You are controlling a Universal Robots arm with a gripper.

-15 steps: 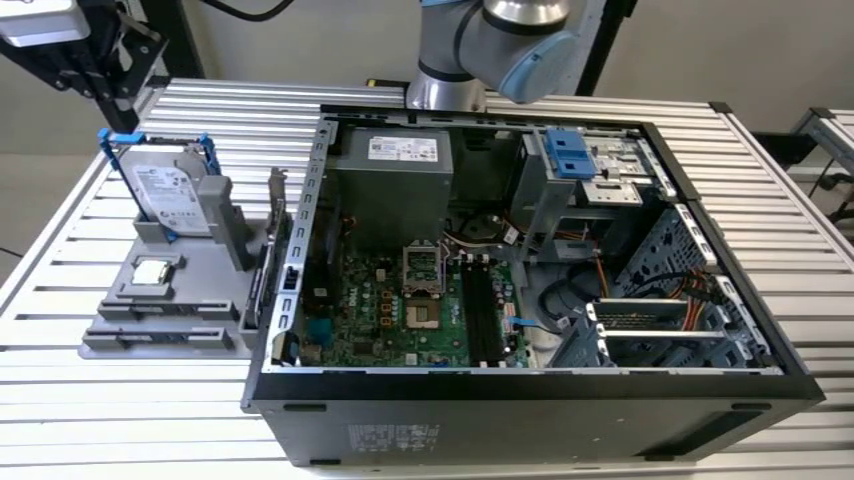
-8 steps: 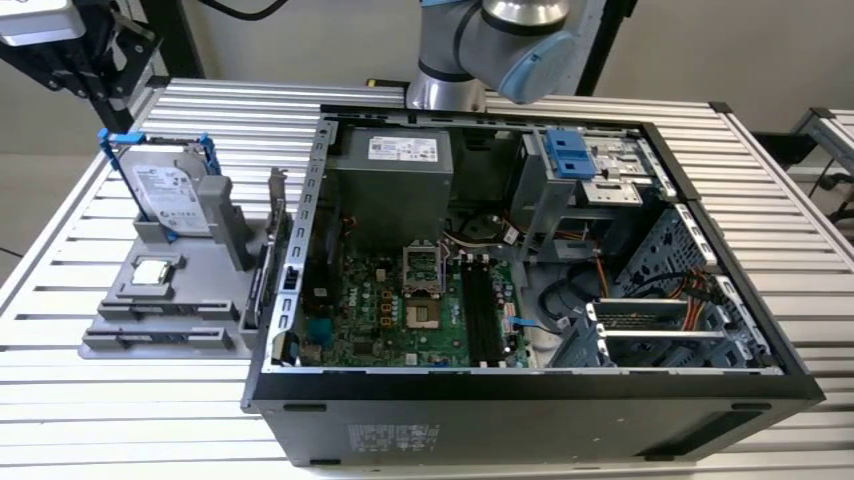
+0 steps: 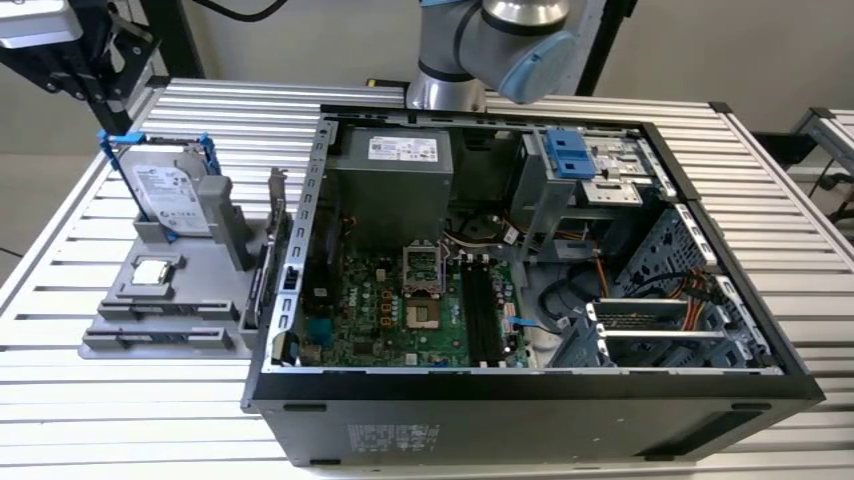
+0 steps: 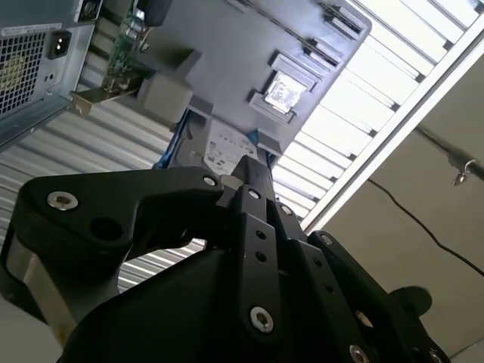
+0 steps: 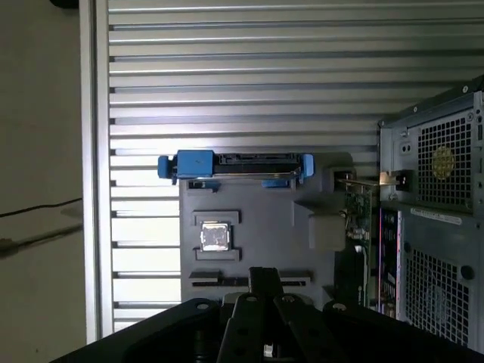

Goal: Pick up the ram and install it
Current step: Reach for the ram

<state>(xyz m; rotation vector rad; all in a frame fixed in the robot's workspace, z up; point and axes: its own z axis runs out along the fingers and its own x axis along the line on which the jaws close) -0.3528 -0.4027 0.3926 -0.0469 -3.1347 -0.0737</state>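
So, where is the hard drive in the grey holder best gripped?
Probably the hard drive by its free top edge, from above, pinched across its thin width: it stands upright with its lower part in the grey holder.

The ram (image 3: 160, 337) stood on its long edge in a front slot of the grey holder (image 3: 200, 345), outside the computer case; it showed as a thin dark strip. Its chips could not be made out.

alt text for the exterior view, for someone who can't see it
An open computer case lies on a slatted metal table, its motherboard exposed. At the exterior view's left, a grey holder props up a hard drive in a blue frame.
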